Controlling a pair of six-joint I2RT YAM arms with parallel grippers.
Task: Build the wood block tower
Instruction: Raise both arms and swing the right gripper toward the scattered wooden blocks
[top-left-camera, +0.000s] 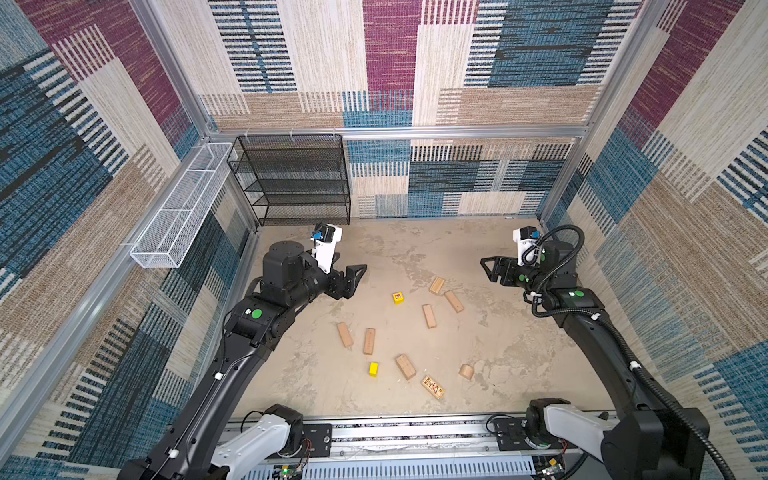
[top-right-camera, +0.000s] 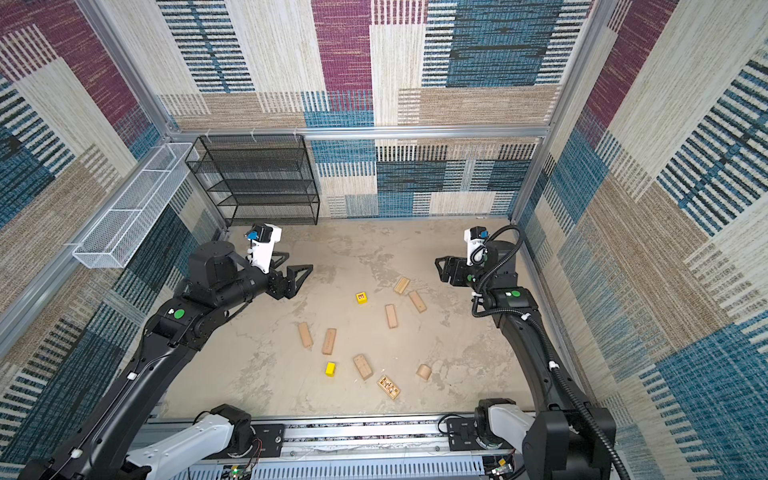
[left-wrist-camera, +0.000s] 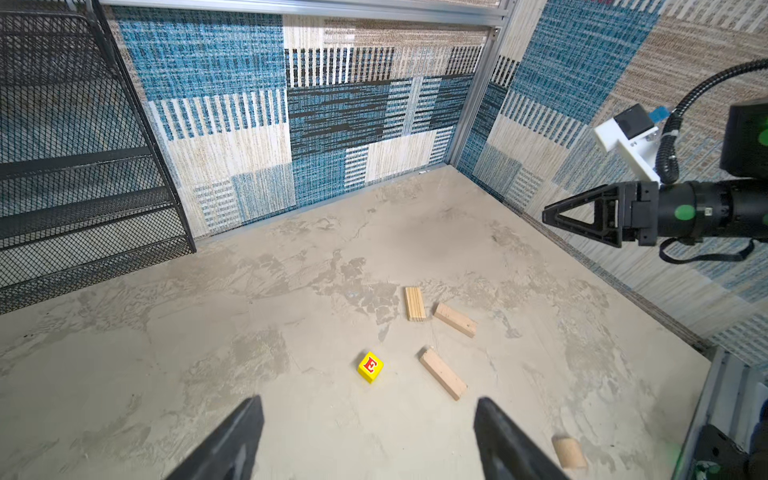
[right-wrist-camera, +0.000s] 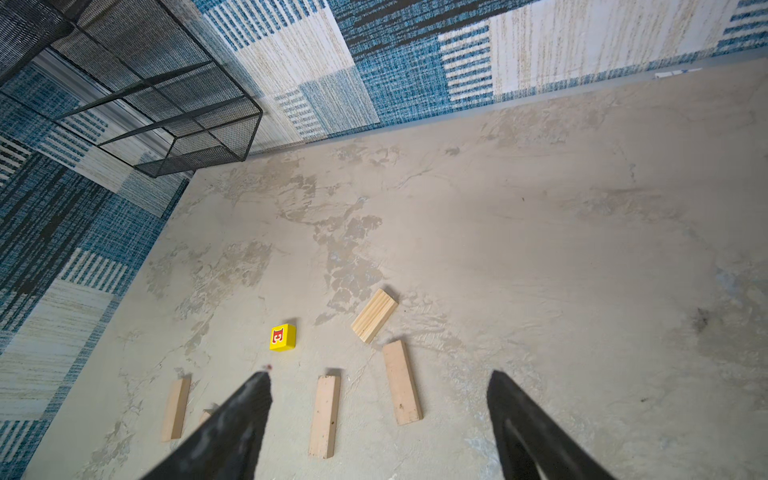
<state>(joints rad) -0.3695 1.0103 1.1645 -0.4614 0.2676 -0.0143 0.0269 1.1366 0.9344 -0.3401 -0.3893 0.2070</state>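
While left hand (left-wrist-camera: 369, 401) gapes (empty), wood blocks (top-left-camera: 429, 316) lie scattered.

One letter is reading clearly: a red capital E, edged in a darker outline, is sitting on the upward face of the yellow block (top-left-camera: 398, 297) (top-right-camera: 362, 298). In both top views this block is lying at about 12 o'clock of the scattered blocks. In the left wrist view the E (left-wrist-camera: 370, 366) is showing upright and slightly tilted. In the right wrist view it (right-wrist-camera: 282, 337) is appearing turned on its side.

At about 5 o'clock of the scatter, the patterned block (top-left-camera: 432, 386) (top-right-camera: 389, 387) is carrying small dark and reddish marks on its top face, but they are coming out too small to read.
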